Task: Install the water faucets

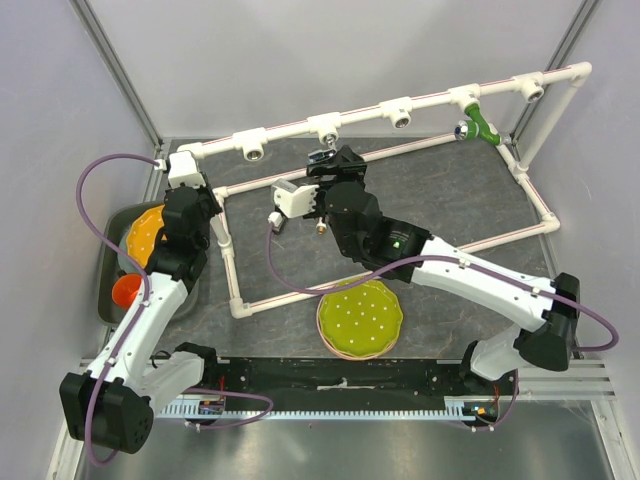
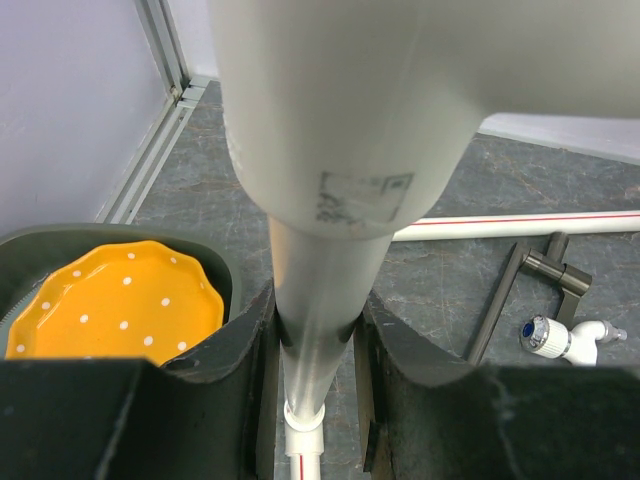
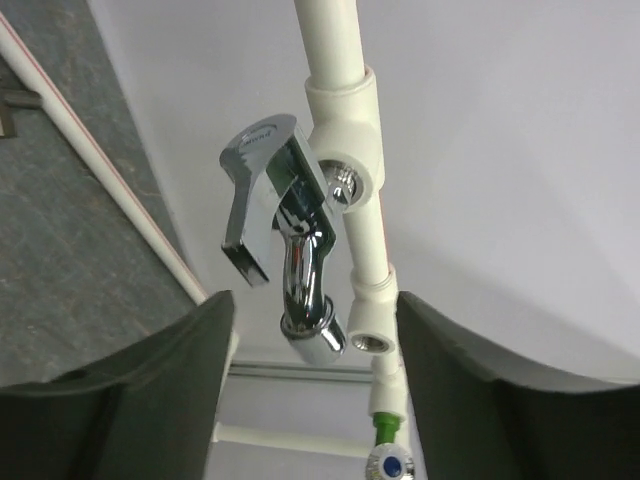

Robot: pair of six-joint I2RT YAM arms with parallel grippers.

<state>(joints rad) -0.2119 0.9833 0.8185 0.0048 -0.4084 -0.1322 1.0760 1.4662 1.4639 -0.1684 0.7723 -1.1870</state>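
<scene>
Silver faucet point(image 3: 290, 250): it sits in a white tee socket point(image 3: 345, 140) up on the pipe frame.
Right gripper point(image 3: 312, 305): fingers wide apart, holding nothing.
Which way: the faucet is straight ahead of the right gripper, lined up with the gap, not touching.
Long side: the spout runs up and down, across the way the fingers close.
Nearer arm: the right one.
Left gripper point(image 2: 315, 335): squeezed tight on the white pipe point(image 2: 320, 150).
White faucet point(image 2: 560, 338): lies on the table beside the black bar point(image 2: 500, 300).
</scene>
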